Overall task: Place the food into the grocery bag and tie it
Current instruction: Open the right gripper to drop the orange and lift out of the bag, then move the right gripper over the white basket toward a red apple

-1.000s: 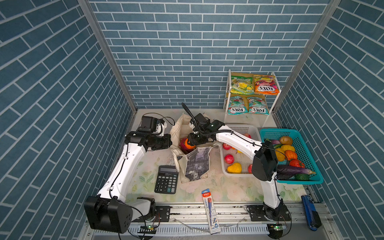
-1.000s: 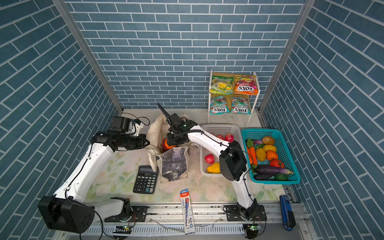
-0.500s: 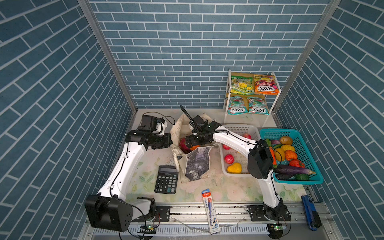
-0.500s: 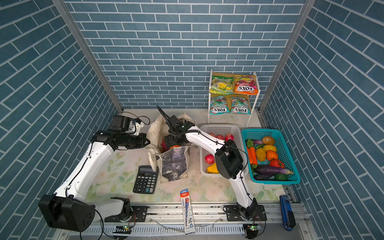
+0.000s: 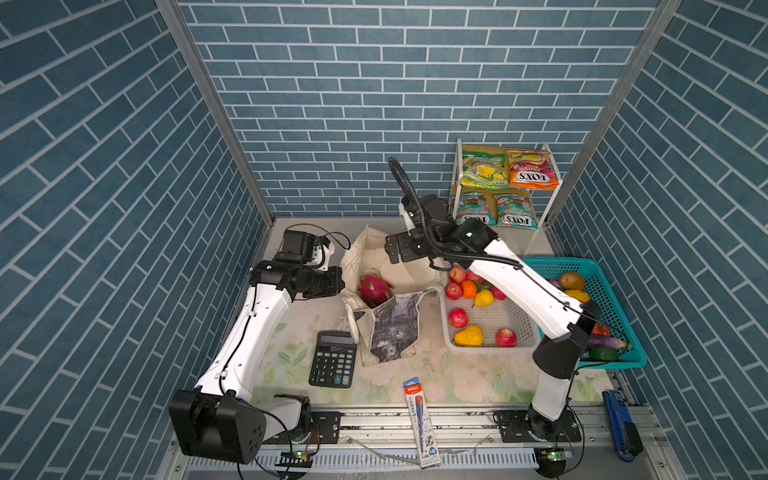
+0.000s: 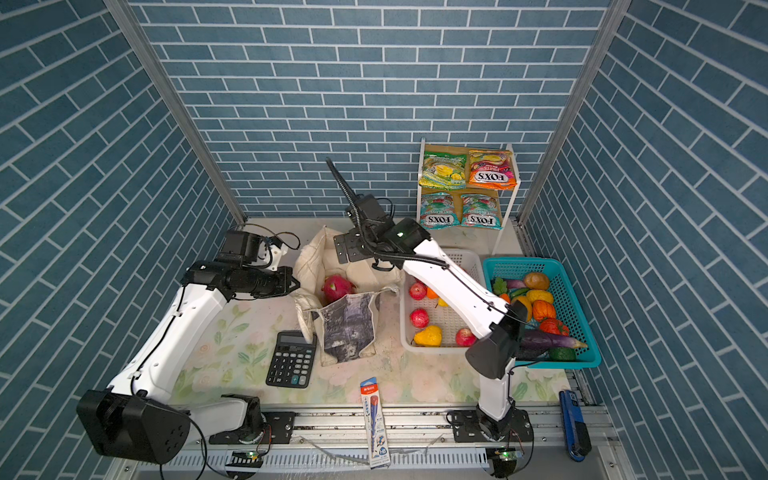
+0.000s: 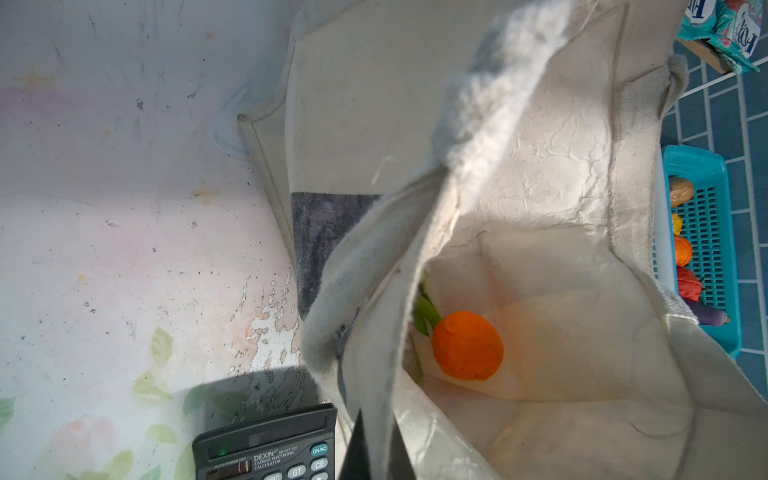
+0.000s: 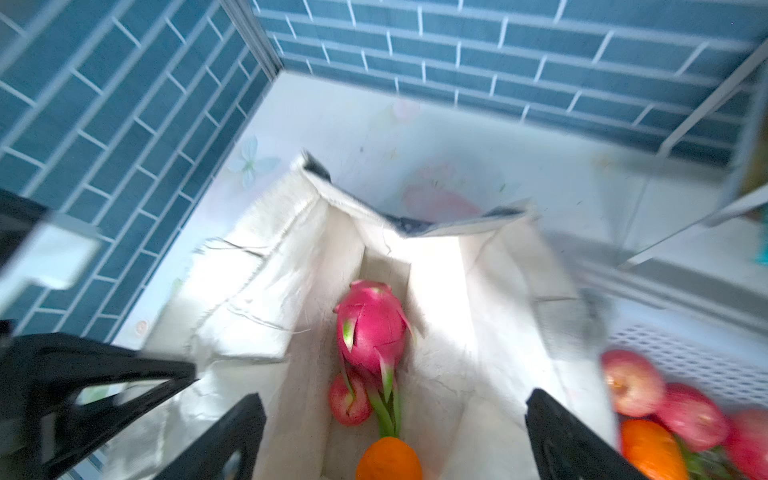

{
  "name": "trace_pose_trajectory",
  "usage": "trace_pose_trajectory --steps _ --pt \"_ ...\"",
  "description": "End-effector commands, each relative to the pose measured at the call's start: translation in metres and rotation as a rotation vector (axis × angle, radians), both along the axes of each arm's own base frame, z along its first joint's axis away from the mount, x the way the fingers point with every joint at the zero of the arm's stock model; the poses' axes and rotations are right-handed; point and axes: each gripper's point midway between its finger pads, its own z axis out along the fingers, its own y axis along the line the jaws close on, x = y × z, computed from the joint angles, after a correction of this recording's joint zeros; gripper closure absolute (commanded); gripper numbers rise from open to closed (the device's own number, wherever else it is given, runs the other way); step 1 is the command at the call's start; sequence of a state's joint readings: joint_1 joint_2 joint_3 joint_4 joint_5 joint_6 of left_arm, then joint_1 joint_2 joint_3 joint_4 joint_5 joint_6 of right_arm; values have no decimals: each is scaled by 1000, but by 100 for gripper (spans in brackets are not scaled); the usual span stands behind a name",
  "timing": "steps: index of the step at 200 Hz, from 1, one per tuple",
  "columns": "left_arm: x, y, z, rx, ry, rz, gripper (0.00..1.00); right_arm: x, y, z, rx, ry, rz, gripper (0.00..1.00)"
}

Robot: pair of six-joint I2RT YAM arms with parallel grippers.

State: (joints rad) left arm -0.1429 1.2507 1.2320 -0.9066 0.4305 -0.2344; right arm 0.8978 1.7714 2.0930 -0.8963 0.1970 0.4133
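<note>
The cream grocery bag (image 5: 392, 328) stands open at mid-table. Inside it lie a pink dragon fruit (image 8: 370, 328), a small red apple (image 8: 349, 399) and an orange (image 8: 388, 457); the orange (image 7: 467, 345) also shows in the left wrist view. My left gripper (image 5: 338, 282) is shut on the bag's left rim, with cream fabric pinched between its fingers (image 7: 361, 453). My right gripper (image 8: 395, 432) hangs open and empty above the bag's mouth (image 5: 395, 249). FOX'S candy packets (image 5: 509, 187) sit on the rack at the back right.
A white basket (image 5: 486, 353) of apples and other fruit stands right of the bag, a teal basket (image 5: 623, 361) of vegetables beyond it. A black calculator (image 5: 333, 365) and a blue pencil pack (image 5: 422, 419) lie in front. A blue tool (image 5: 619, 424) rests at the front right.
My right gripper opened wide and let go of the orange, which now lies in the bag, then lifted up and back from the bag's mouth. The left arm kept still.
</note>
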Motion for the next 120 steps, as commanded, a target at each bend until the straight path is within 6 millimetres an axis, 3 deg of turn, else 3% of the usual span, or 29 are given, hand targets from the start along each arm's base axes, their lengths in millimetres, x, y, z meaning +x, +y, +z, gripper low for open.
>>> trace_pose_trajectory --steps 1,25,42,75,120 --pt "-7 0 4 5 -8 -18 100 -7 -59 20 -117 -85 -125 1" --pt "-11 2 8 26 -1 -30 100 -15 -100 19 -170 -116 -212 1" --pt "-16 7 14 46 -22 -21 100 -17 -126 8 -194 -103 -265 1" --pt "-20 7 9 51 -14 -23 100 -23 -173 -39 -204 41 -365 1" --pt "-24 11 7 79 2 -27 100 -37 -205 -101 -131 209 -454 1"
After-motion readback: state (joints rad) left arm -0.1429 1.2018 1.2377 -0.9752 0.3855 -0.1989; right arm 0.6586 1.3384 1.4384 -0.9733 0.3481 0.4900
